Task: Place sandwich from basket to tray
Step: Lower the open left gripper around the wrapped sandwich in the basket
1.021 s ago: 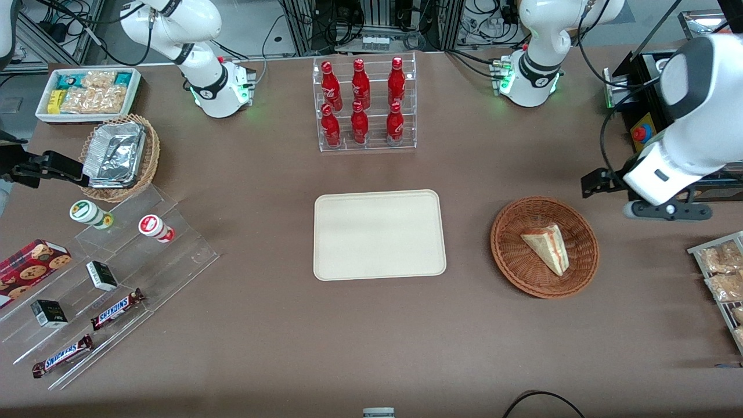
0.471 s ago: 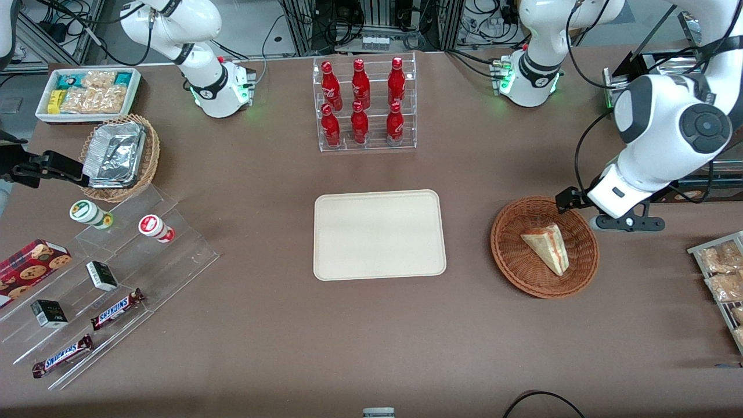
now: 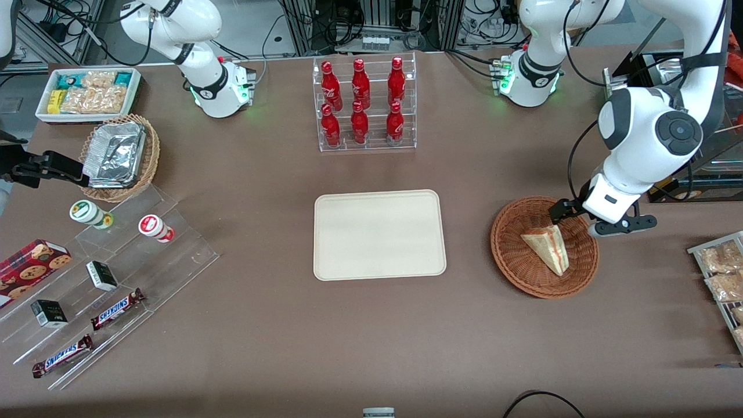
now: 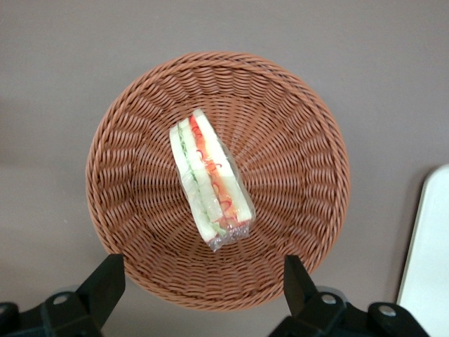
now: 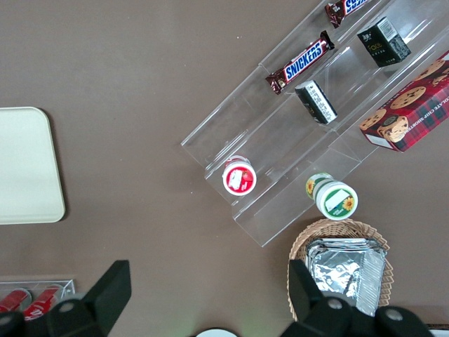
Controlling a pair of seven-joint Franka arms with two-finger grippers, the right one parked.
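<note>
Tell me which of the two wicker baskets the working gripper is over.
The reddish-brown round basket holding the sandwich, toward the working arm's end. The gripper hangs open above it. The lighter basket holds foil containers toward the parked arm's end.

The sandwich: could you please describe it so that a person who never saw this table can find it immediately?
Start at the cream tray in the table's middle, then look toward the working arm's end to the round reddish-brown basket. The sandwich lies inside it, under the open gripper. It is the only thing in that basket: a pale triangular wedge with red and green filling.
</note>
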